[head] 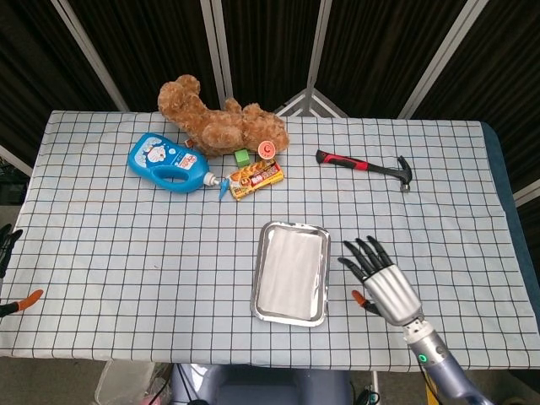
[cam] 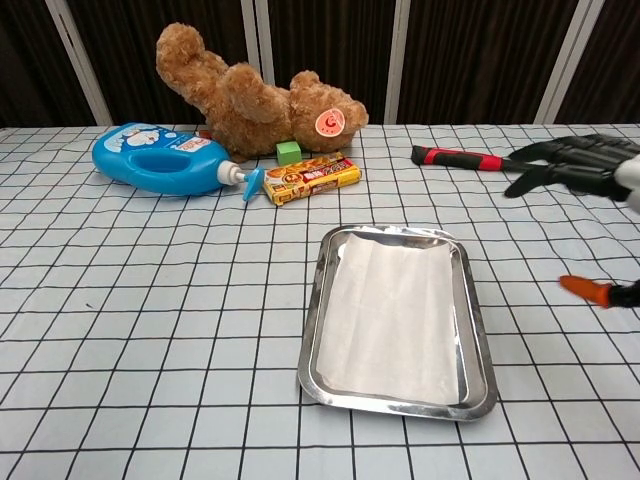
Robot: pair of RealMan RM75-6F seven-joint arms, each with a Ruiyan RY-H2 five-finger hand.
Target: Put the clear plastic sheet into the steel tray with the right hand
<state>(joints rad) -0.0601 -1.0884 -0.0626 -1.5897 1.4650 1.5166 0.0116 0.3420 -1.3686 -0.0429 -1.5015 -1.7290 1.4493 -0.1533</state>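
Right hand (head: pixel 378 278) hovers with nothing in it, fingers (cam: pixel 560 160) spread wide, palm down just beside the steel tray (head: pixel 263 245) on its right. From what I see, the clear plastic sheet (cam: pixel 395 315) lies flat inside the tray, filling most of the floor. My worry is a stray fingertip catching the tray rim and dragging the light sheet out. My left hand is just in sight at the far left.
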